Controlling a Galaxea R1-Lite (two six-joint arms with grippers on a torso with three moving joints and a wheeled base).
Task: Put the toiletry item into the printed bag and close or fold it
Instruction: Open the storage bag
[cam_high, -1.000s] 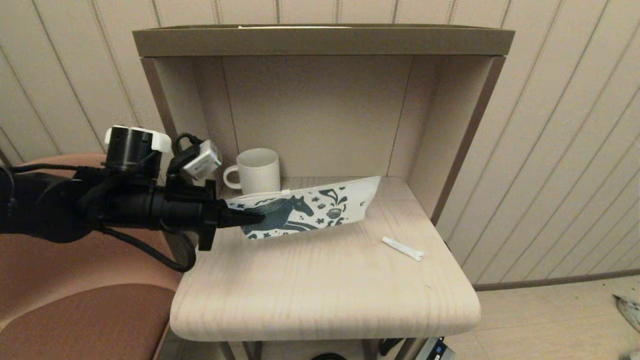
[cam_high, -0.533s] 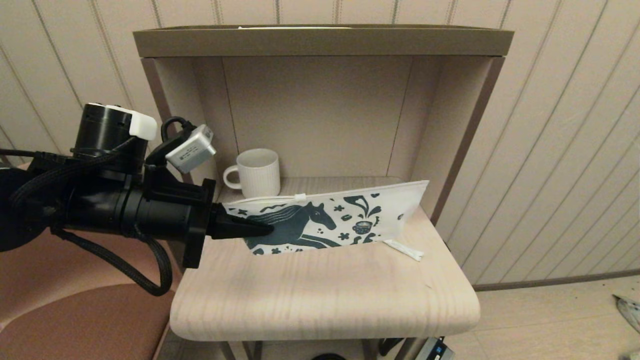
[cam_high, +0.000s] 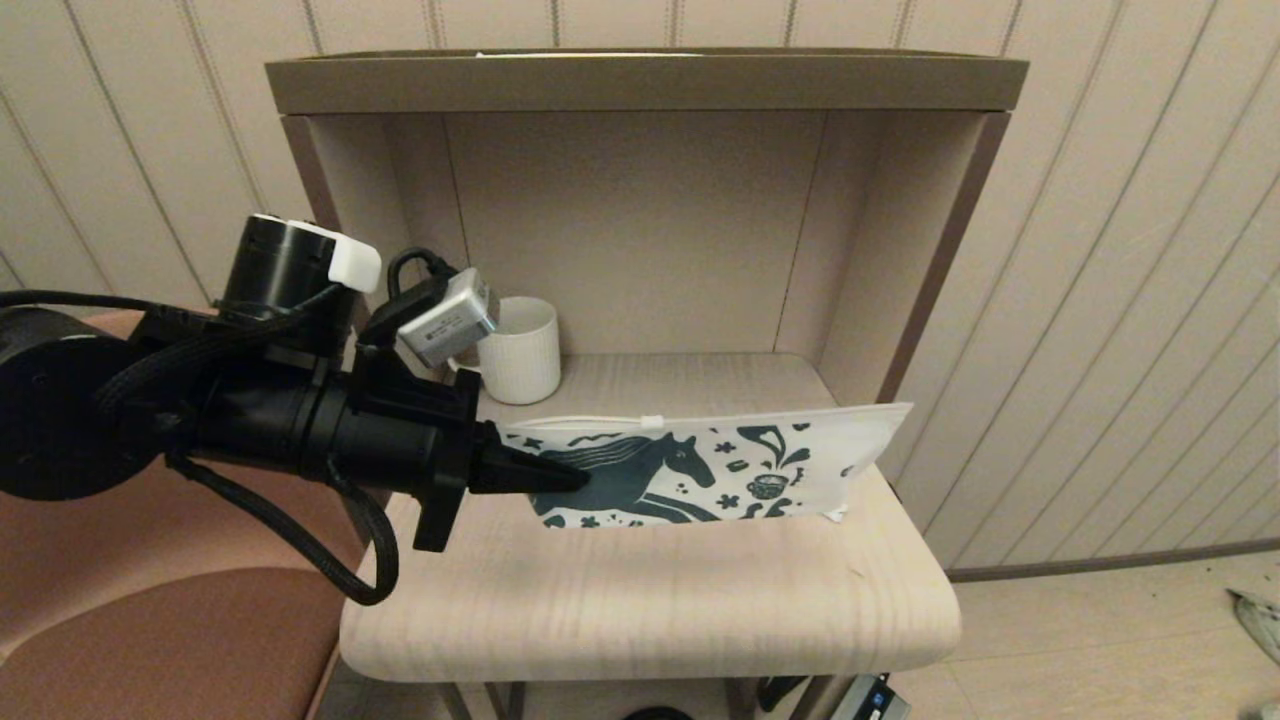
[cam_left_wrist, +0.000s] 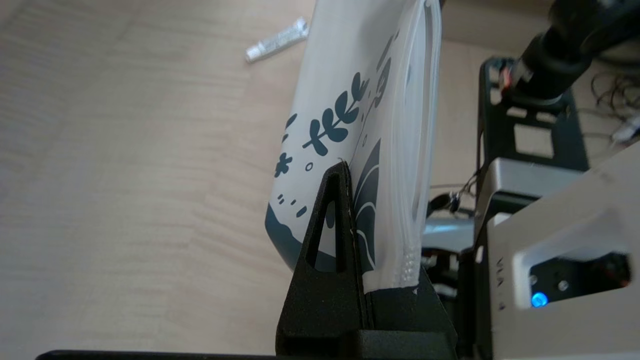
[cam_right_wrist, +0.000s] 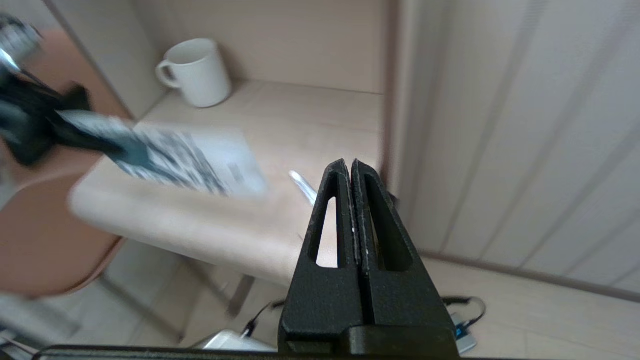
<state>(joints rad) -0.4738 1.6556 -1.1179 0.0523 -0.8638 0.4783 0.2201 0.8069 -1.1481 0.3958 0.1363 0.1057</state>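
Left gripper (cam_high: 575, 480) fingers (cam_left_wrist: 335, 220) were clamped on one end of the printed bag (cam_high: 720, 470), held edge-up beyond them over the table (cam_high: 640, 600). Toiletry item (cam_left_wrist: 276, 40) lay on the table past the bag. Right gripper (cam_right_wrist: 351, 167) fingers were pressed together, empty, off the table edge.

A home-like room: striped wallpaper (cam_high: 1130, 200), wooden bedside shelf (cam_high: 650, 85), white mug (cam_high: 520, 350), upholstered seat (cam_high: 150, 620).

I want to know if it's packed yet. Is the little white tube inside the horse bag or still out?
Out. The toiletry item lies on the table beside the printed bag, which the left gripper holds up by one end.
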